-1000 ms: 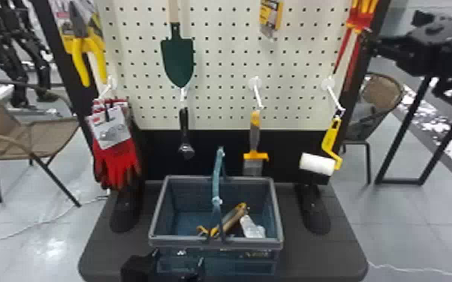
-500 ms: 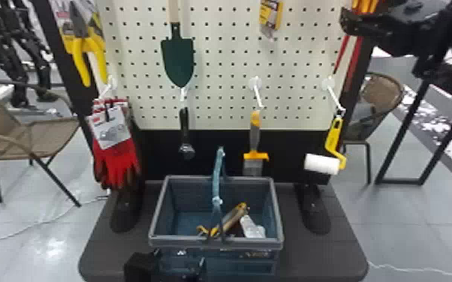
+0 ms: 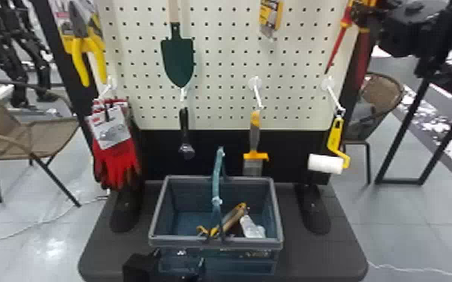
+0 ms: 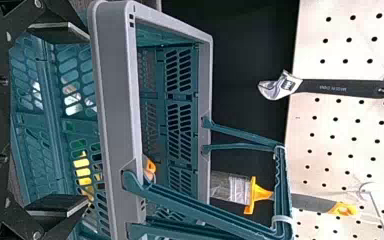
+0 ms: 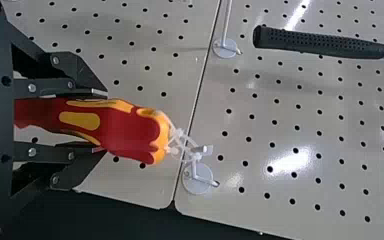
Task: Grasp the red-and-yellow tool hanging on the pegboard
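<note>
The red-and-yellow tool [image 5: 110,125] is a screwdriver-like handle tied to a white hook [image 5: 197,172] at the top right of the pegboard [image 3: 229,75]. Its thin red shaft [image 3: 336,45] slants down across the board. My right gripper [image 5: 97,122] holds the handle with one finger pressed on each side, shut on it, up at the board's top right corner [image 3: 364,11]. My left gripper [image 4: 80,122] stays parked low at the table's front [image 3: 139,267], open, facing the basket's side.
A grey-and-teal basket [image 3: 161,210] with a few items stands mid-table. Hanging on the board are yellow pliers [image 3: 82,48], a green trowel [image 3: 177,56], red gloves [image 3: 116,165], a wrench [image 3: 186,131], a scraper [image 3: 255,150] and a paint roller [image 3: 326,163]. A black hammer handle [image 5: 320,42] hangs nearby.
My right arm has swung left and up along the board's right edge to the red-and-yellow tool. The left arm and the basket have stayed put.
</note>
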